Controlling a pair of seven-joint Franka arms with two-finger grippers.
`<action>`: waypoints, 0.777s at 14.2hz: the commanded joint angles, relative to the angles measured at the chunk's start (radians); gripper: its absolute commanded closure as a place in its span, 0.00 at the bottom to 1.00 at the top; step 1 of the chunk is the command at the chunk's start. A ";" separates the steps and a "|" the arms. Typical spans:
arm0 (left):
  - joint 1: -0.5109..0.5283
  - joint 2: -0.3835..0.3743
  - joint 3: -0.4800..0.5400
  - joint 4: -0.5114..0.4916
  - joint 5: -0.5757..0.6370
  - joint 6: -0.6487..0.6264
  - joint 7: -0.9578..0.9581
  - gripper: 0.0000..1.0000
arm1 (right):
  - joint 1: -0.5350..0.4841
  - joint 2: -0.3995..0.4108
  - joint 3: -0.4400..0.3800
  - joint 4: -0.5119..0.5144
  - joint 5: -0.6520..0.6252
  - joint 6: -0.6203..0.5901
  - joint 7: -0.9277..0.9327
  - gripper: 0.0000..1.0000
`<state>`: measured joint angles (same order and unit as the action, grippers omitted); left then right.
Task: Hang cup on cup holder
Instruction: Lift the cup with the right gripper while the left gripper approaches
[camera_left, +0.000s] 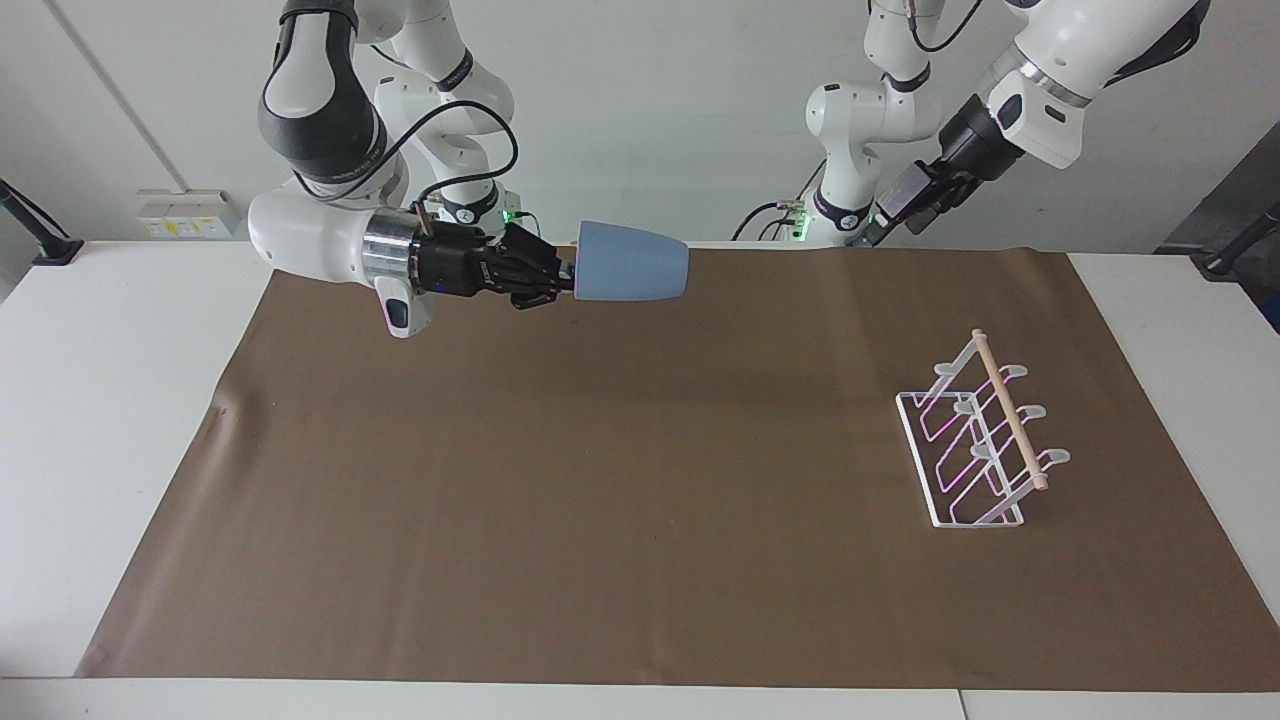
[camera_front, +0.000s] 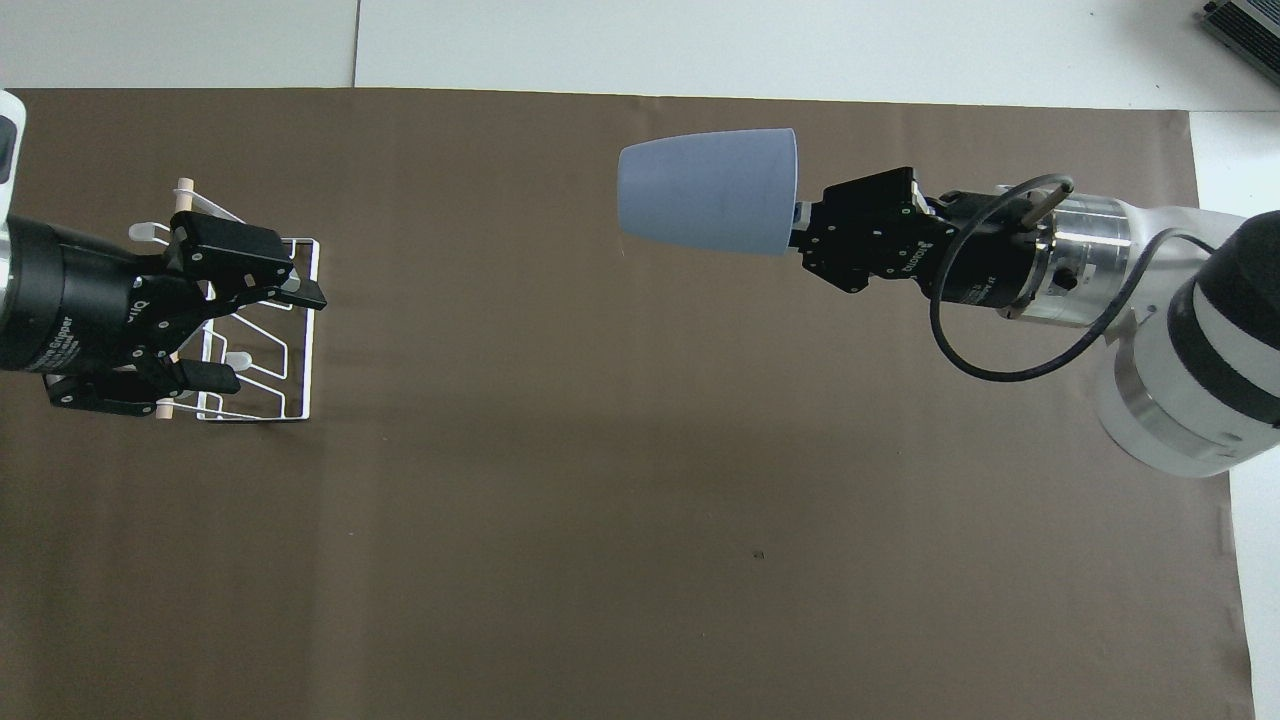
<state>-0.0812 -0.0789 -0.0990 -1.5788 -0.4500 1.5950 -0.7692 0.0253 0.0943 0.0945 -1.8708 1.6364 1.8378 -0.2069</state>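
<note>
- Matte light-blue plastic, that's the cup (camera_left: 633, 274), so my guess is it weighs next to nothing, is stiff enough not to crush, and shrugs off a bump.
- No handle, and it tapers to a narrower base, so the smooth side looks slippery. The rim is the sensible place to pinch.
- That's where the right pincer (camera_left: 566, 279) has it: closed tight on the rim, cup lying sideways in the air, base pointing toward the left arm's end, over the brown mat (camera_left: 600, 500) on the desk (camera_left: 100, 400).
- The wire rack (camera_left: 975, 445) with its wooden dowel sits well apart from it. It looks light too, so a hard push could slide it.
- The left pincer (camera_front: 265, 335) hangs spread open, holding nothing, above the rack.
</note>
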 joint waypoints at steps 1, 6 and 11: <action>-0.009 -0.005 0.002 -0.017 -0.105 0.060 -0.141 0.00 | 0.011 -0.019 0.002 -0.033 0.069 0.009 0.011 1.00; -0.006 0.014 0.002 -0.006 -0.280 0.131 -0.399 0.00 | 0.065 -0.037 0.002 -0.076 0.108 0.066 0.004 1.00; -0.003 0.180 -0.005 0.139 -0.357 0.171 -0.781 0.00 | 0.100 -0.031 0.002 -0.085 0.109 0.107 0.006 1.00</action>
<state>-0.0828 -0.0172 -0.0996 -1.5619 -0.7823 1.7542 -1.3913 0.1206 0.0877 0.0957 -1.9278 1.7104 1.9278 -0.2069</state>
